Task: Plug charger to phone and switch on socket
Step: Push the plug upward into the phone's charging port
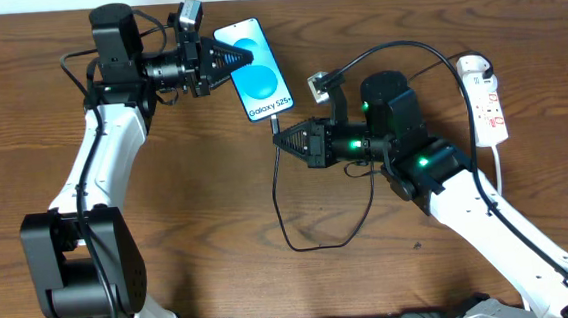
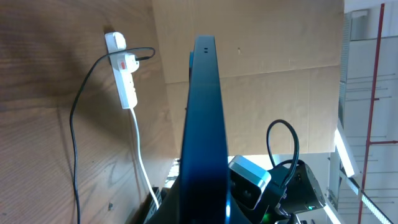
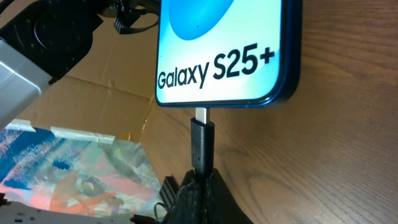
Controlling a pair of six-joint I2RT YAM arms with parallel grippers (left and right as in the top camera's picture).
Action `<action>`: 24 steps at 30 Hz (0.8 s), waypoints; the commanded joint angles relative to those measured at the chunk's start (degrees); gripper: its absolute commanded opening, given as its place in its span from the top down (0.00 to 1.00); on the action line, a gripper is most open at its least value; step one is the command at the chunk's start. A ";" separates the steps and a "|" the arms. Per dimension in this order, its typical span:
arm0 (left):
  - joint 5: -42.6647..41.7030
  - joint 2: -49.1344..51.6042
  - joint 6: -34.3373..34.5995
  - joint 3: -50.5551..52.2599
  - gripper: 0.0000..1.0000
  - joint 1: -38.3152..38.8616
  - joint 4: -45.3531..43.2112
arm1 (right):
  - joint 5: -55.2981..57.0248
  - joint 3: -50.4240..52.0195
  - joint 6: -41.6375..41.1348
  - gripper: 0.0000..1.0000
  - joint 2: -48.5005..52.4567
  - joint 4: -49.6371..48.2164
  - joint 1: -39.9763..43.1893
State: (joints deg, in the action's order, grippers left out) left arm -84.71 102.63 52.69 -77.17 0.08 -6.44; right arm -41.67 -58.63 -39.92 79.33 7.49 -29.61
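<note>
The left pincer [image 1: 227, 55] clamps the phone [image 1: 255, 71] by a long edge; its long axis slants, with the bottom end pointing at the right pincer [image 1: 282, 136]. That pincer pinches the charger [image 3: 202, 146] tip, in line with the phone's axis at its bottom port, bare metal showing. The socket [image 1: 486, 100] lies well apart on the counter [image 1: 196, 185].

Left fingers [image 1: 219, 55] grip the phone [image 1: 259, 81] (charger tip [image 1: 275, 126] at its base).

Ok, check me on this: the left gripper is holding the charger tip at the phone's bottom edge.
Wrong arm. The right gripper is holding the charger tip at the phone's bottom edge, as the overhead view shows. The left gripper grips the phone's top end.
</note>
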 commanded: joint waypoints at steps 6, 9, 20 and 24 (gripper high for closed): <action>-1.22 -0.81 -0.13 0.13 0.93 0.37 -0.31 | 1.09 0.26 -0.33 0.99 0.17 -0.35 0.57; -1.20 -0.81 -0.13 0.13 0.93 0.37 -0.31 | 1.05 0.26 -0.68 0.99 0.17 -0.61 1.42; -1.68 -0.81 -0.13 0.13 0.93 0.39 -0.28 | 2.38 0.26 -1.42 0.99 0.17 -2.58 1.55; -2.51 -0.81 -0.15 0.13 0.93 0.39 -0.28 | 3.72 0.26 -1.46 0.99 0.17 -3.56 1.55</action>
State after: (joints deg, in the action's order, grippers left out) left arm -83.46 102.63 52.71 -77.17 -0.03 -6.52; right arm -41.15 -58.26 -40.97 79.33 5.63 -28.62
